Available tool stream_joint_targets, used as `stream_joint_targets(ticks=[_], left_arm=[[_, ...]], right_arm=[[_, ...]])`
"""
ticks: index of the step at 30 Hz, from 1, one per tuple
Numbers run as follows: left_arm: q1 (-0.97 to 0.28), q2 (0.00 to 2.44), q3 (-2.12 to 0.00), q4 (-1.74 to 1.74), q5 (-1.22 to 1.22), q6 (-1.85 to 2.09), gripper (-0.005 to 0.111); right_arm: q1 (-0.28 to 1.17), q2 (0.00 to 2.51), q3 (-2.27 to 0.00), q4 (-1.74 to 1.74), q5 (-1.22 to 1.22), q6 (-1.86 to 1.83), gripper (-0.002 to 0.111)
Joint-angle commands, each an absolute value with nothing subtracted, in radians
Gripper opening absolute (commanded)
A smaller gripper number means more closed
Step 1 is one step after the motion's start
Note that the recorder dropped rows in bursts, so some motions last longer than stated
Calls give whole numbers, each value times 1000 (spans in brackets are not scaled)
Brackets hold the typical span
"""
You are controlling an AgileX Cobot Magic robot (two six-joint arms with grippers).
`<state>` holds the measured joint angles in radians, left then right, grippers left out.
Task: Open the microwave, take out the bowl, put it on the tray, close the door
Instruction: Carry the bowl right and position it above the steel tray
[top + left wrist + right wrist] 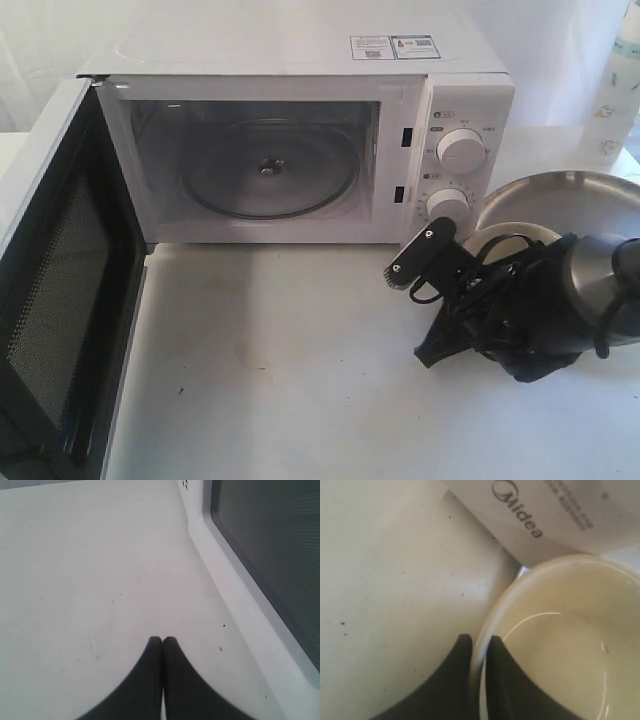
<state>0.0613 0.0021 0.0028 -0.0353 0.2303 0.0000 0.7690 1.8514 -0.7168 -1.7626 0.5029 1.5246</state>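
Right gripper (477, 642) is pinching the rim of the bowl (560, 645), one finger inside and one outside, holding it at the near edge of the tray (560, 195), just beside the microwave (300, 60) dials. Left gripper (162, 641) is clenched on nothing, over the table (75, 580) beside the wide-open door (60, 300).

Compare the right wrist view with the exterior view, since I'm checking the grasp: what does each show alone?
Right wrist only: the right hand pinching the rim of the bowl, and the Midea logo. Exterior only: the open door, glass turntable, dials and tray. Both: the bowl, the microwave and white table.
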Motion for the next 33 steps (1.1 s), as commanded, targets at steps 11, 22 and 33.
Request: stream_joint_targets(ticks=[11, 22, 33], left_arm=[[55, 0, 0, -45, 233, 0, 0], [55, 0, 0, -45, 233, 0, 0], [55, 0, 0, -45, 233, 0, 0]], right_arm=[[816, 1700, -708, -1613, 800, 1414, 0], [816, 1774, -708, -1517, 523, 1347, 0], [816, 1779, -708, -1398, 492, 1240, 0]])
